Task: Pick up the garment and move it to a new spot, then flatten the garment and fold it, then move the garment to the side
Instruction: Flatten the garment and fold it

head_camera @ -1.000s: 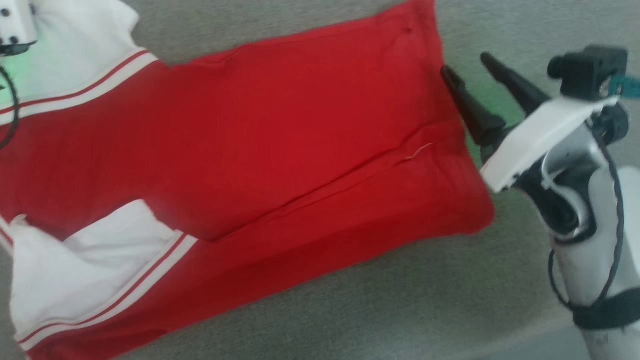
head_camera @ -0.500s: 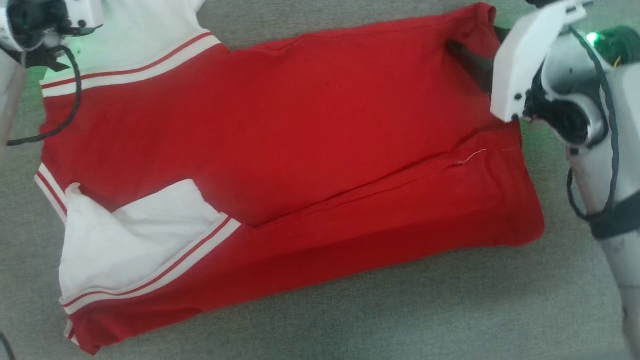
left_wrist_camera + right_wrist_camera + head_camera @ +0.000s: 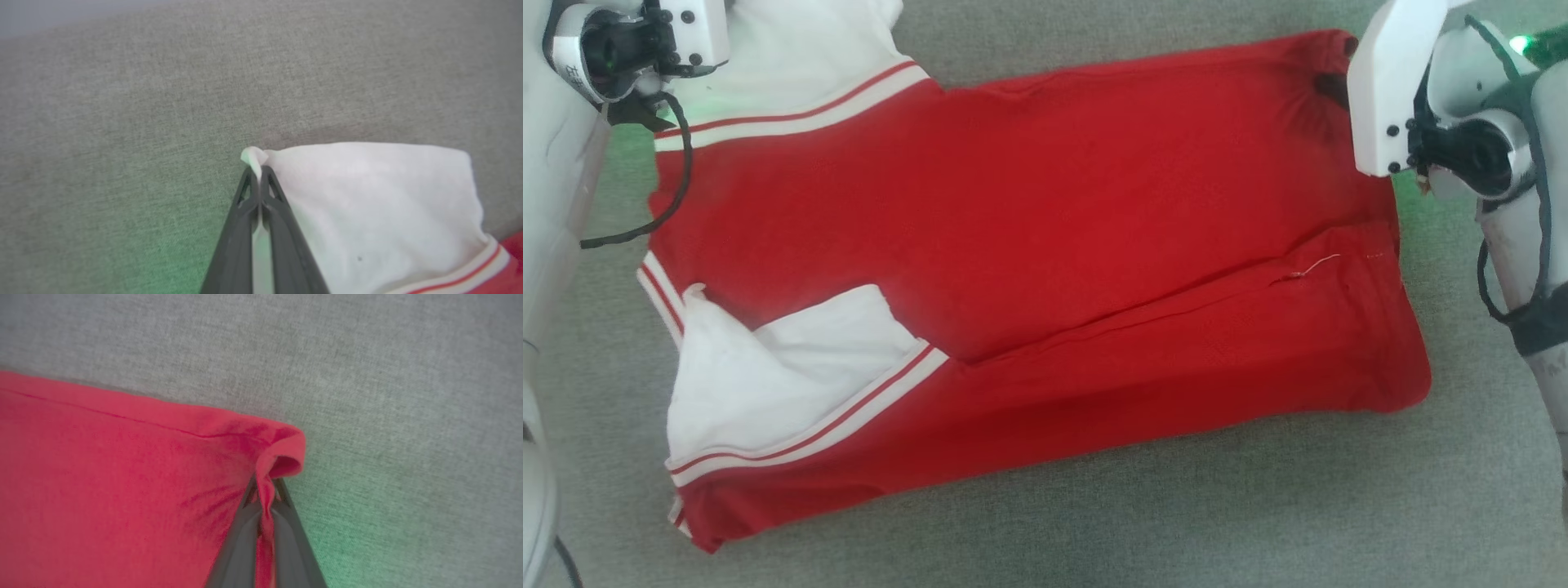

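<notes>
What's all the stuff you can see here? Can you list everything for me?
shirt: one, red, lying across the grey cloth, its near side folded over.
sleeves: two, white with red stripes, at the shirt's left end.
thread: one, white, loose on the shirt near its right end.
cloth: one, grey, under everything.
left hand: one, dark, shut on the far sleeve's corner.
right hand: one, dark, shut on the shirt's far right corner.
arms: two, pale with black cables, at the left and right edges.
</notes>
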